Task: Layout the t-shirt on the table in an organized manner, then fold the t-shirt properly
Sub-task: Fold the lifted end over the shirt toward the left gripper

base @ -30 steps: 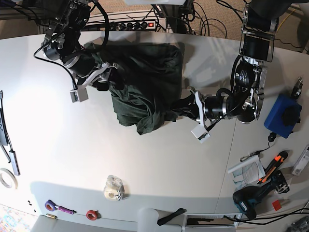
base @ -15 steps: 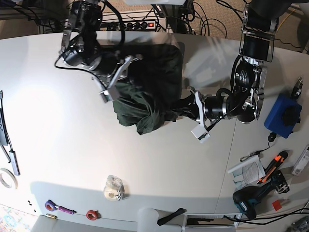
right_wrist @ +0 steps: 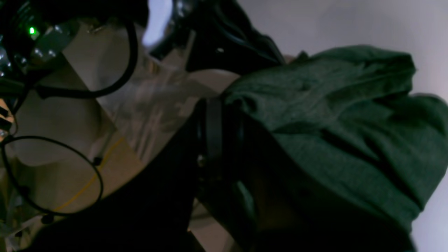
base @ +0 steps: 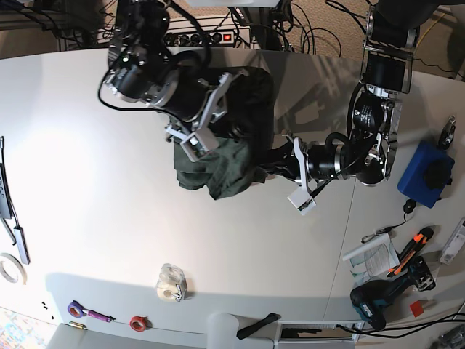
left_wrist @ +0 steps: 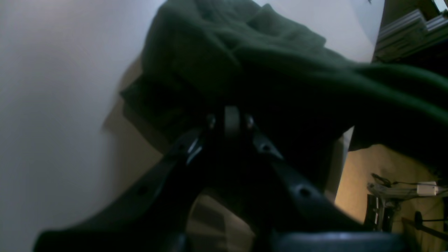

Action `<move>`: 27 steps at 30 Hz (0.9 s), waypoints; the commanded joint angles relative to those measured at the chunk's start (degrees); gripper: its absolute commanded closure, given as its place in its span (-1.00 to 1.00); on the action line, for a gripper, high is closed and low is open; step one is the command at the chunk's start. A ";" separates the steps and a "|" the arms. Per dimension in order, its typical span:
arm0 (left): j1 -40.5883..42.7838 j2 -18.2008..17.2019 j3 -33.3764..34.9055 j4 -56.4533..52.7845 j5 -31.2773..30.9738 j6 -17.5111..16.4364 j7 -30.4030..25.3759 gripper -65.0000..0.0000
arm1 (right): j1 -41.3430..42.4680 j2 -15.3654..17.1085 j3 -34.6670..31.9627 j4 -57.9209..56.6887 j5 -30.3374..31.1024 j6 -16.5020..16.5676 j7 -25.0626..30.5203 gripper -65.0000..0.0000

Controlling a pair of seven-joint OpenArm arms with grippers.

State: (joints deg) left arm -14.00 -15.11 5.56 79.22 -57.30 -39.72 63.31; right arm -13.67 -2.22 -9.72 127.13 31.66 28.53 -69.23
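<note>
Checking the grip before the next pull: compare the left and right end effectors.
The left end effector is well above the table, reaching sideways into the t-shirt; the right end effector comes over the cloth from above. The left grips the shirt's edge near its own arm; the right holds a bunched fold in the middle. Both are shut on the t-shirt.

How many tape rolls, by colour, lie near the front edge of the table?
White or clear tape roll: 1
Purple tape roll: 1
Red tape roll: 1
Pale tape roll at the left edge: 1
Total: 4
</note>
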 commanded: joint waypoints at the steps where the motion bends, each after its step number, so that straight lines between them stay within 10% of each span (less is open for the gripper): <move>1: -1.38 -0.28 -0.17 0.94 -1.44 -0.28 -1.44 0.83 | 0.37 -0.33 -1.27 0.96 0.28 0.37 2.89 1.00; 8: -1.38 -0.28 -0.17 0.94 -1.42 -0.28 -1.44 0.83 | 0.37 -0.33 -6.93 0.96 -8.44 -0.09 8.66 1.00; 17: -1.57 -0.31 -0.20 0.94 -1.42 -0.28 -1.84 0.83 | -0.33 0.35 -10.34 0.90 -8.76 1.75 -2.75 1.00; 24: -4.74 -0.31 -0.20 0.94 0.20 -0.28 -1.86 0.27 | -2.05 0.33 -12.52 0.24 -9.29 2.03 -3.23 1.00; 27: -6.80 -0.33 -0.20 0.94 0.24 -0.28 -1.88 0.26 | -2.56 0.33 -13.70 0.24 -11.17 1.88 -2.99 0.68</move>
State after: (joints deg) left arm -19.14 -15.14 5.56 79.22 -55.66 -39.72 62.94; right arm -16.38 -1.72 -23.20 126.54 19.49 30.11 -73.43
